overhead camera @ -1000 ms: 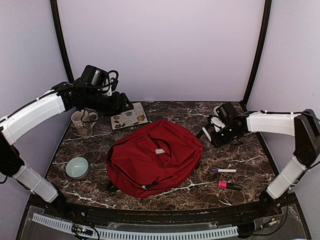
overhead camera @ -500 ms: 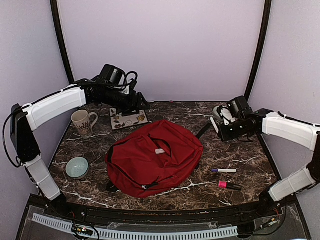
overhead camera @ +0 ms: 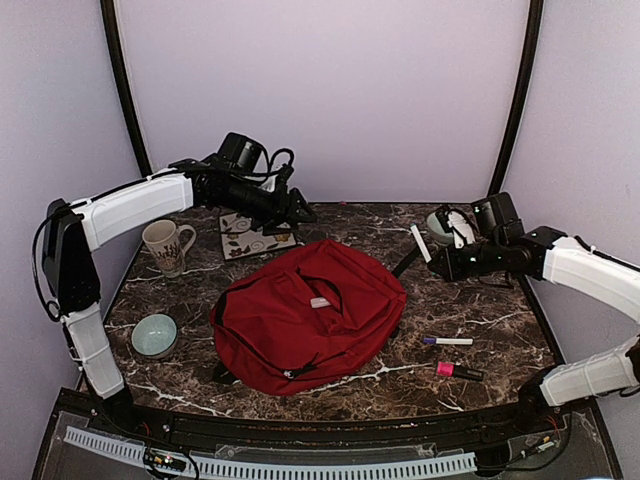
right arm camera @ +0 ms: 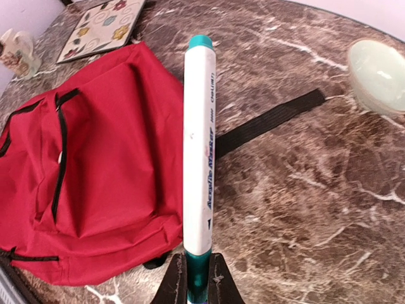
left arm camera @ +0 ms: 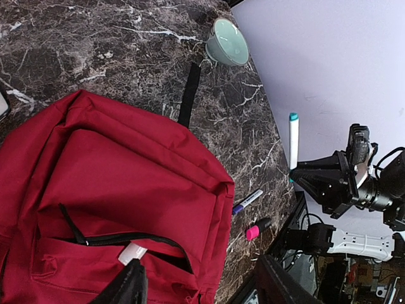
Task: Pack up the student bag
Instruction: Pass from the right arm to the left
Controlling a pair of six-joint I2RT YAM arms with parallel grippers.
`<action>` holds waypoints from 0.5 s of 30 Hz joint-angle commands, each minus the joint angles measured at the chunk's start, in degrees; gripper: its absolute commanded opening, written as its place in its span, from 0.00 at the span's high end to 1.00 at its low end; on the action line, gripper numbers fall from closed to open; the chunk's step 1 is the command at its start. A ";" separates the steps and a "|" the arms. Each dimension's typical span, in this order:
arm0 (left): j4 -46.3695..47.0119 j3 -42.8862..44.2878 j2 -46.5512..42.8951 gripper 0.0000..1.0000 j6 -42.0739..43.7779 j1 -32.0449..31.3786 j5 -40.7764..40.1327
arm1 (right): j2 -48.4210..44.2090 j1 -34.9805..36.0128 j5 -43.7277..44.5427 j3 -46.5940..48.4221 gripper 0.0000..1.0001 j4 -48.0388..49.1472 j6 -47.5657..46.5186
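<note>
Left arm (overhead camera: 130,205) swung right, one bag (overhead camera: 305,320), two bowls (overhead camera: 155,335) (left arm camera: 228,43), three markers (overhead camera: 447,341) (overhead camera: 458,371) (right arm camera: 199,145)

One student bag (overhead camera: 305,315), one mug (overhead camera: 166,246), one flower-patterned board (right arm camera: 104,28) and two pale green bowls (overhead camera: 155,335) (right arm camera: 380,75) are present, plus three markers: teal-capped marker (right arm camera: 199,145), purple-capped marker (overhead camera: 447,341), pink marker (overhead camera: 457,371).

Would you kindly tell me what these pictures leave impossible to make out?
Bag interior: left wrist view, fabric covers it; the pocket slit is dark.
Marker lower end: right wrist view, hidden between the right gripper fingers.
Mug print: top view, too small.
Left gripper: left wrist view, fingers cut by the bottom edge.
</note>
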 commanded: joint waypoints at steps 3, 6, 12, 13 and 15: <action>-0.01 6.28 3.93 0.39 0.02 -2.16 3.65 | -1.73 0.39 -12.27 -3.41 1.00 3.49 -2.70; 0.43 8.47 6.32 0.39 -0.14 -3.02 6.86 | -0.71 0.52 -16.81 -2.92 1.00 2.64 -4.56; 0.60 13.44 11.69 0.39 -2.12 -4.36 17.09 | 2.12 2.78 -21.96 -2.14 1.00 3.66 -6.05; 0.67 13.98 12.26 0.39 -2.69 -4.51 18.41 | 2.63 3.55 -22.50 -1.82 1.00 3.87 -6.71; 1.65 14.10 12.80 0.39 -3.80 -4.82 20.36 | 3.58 5.02 -23.67 -1.03 1.00 4.19 -8.31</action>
